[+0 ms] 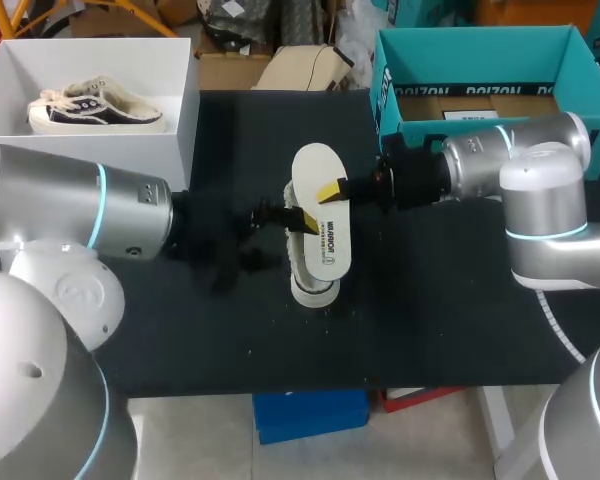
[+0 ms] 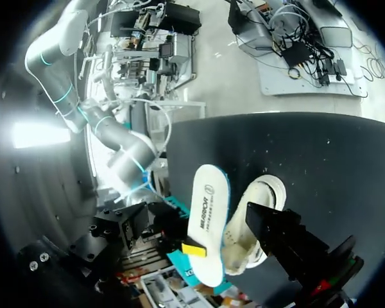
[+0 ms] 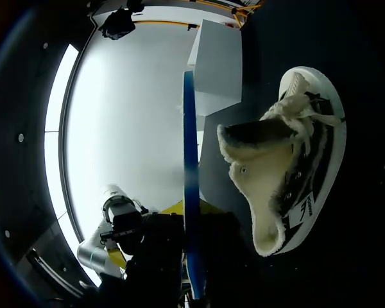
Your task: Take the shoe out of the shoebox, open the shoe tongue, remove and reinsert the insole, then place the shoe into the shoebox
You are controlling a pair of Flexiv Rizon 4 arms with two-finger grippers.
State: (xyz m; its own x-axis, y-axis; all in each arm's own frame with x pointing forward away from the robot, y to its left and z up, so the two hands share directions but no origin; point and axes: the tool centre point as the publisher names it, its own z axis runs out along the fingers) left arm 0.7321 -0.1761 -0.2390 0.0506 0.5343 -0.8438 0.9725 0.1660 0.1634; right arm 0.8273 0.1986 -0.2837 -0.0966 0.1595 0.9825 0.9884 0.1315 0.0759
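Shoe [image 1: 312, 288] lies out on the desk [image 1: 430, 320]; right gripper [image 1: 332, 190] pinches the removed insole [image 1: 316, 165]. Reinserting and boxing remain. Left gripper's [image 1: 292, 218] state: open.

- Insole [image 1: 320, 215]: white top with dark print, blue edge.
- Shoe [image 3: 301, 179]: black upper, white sole, cream fleecy lining.
- Desk [image 1: 230, 340]: black.
- Shoebox [image 1: 480, 48], desk's far right corner: teal.
- Box [image 1: 185, 110], far left corner: white.
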